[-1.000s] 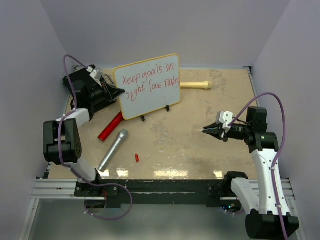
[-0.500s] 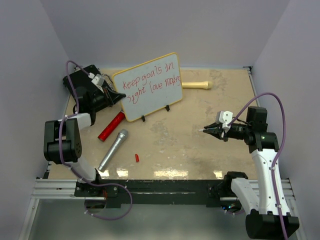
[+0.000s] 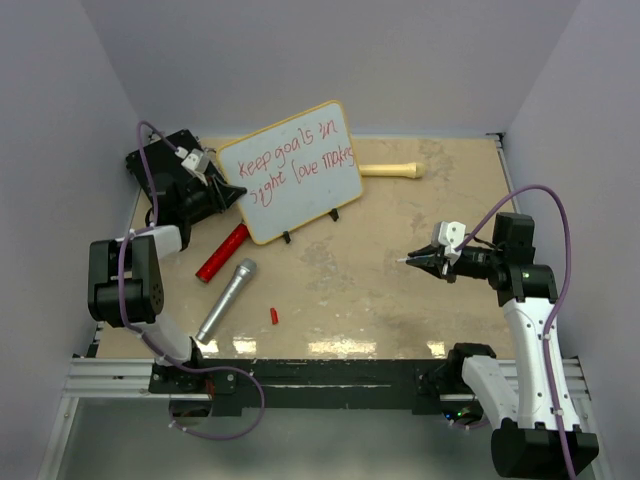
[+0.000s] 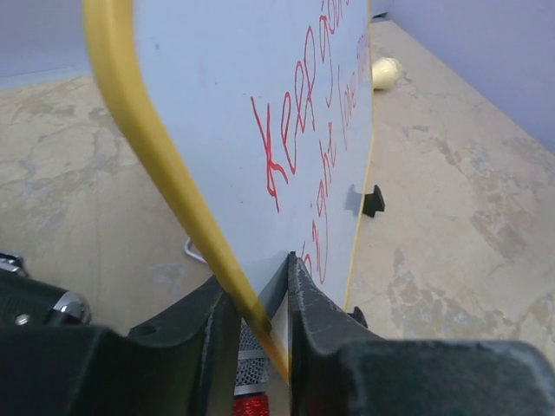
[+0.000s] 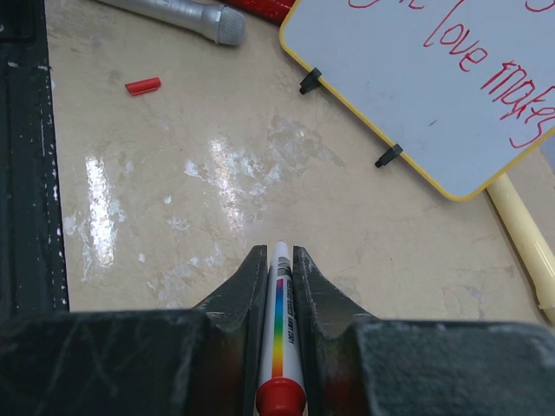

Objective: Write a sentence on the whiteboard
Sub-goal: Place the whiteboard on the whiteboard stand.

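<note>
Left claw (image 4: pixel 258 276) sits narrow, pinched on the left edge of the whiteboard (image 3: pixel 300 200), which has swung a little leftward since a second ago. It stands at the back left of the bench (image 3: pixel 380 300), the sentence (image 3: pixel 298 160) on its face. Right claw (image 3: pixel 408 261) stays clamped on a marker (image 5: pixel 282 338).

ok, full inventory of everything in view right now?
white glossy whiteboard: 1, yellow frame, far left-centre
red handwritten sentence: 1, two lines, on the whiteboard
cream stick: 1, behind the board's right end
silver microphone: 1, near left
red microphone: 1, by the board's lower left corner
small red cap: 1, beside the microphone
black case: 1, far left corner
white marker: 1, rainbow label, in right gripper
left gripper: 1, black, gripping whiteboard edge
right gripper: 1, black, shut on marker
</note>
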Available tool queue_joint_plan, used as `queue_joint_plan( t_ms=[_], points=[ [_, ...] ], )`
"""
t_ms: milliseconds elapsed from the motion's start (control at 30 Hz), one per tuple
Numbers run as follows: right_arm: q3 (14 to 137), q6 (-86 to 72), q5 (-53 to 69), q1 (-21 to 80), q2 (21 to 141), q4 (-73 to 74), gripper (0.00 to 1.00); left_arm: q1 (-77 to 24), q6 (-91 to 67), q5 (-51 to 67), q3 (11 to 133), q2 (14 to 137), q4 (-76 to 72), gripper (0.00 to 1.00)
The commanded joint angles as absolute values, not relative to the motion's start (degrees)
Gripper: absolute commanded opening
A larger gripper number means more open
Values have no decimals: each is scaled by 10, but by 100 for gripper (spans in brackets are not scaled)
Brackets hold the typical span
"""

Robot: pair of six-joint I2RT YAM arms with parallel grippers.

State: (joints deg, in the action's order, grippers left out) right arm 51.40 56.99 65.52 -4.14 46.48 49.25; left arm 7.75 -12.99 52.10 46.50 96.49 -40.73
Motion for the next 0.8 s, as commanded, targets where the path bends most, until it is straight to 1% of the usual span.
queue_joint_plan(
  t_ms=[0,133,267,333,367,467,600,633,767],
  points=[
    [516,561,660,-39,463,477,0,92,-12,410,468,988,-372,29],
    [516,558,660,-39,467,476,0,91,-4,388,491,1000,-348,32],
    [516,555,659,-39,470,474,0,91,-6,380,500,1008,-343,41],
    [516,555,659,-40,471,474,0,91,-12,378,503,1012,-345,44],
    [516,555,659,-39,471,473,0,91,-13,379,503,1012,-348,48],
    [516,555,659,-39,471,473,0,91,-18,379,498,1009,-357,57],
    [516,554,659,-39,470,472,0,91,-27,385,495,998,-370,58],
    [516,554,659,-39,471,472,0,91,-28,385,495,996,-372,62],
    [516,554,659,-39,469,473,0,91,-33,395,490,981,-384,70]
  ],
)
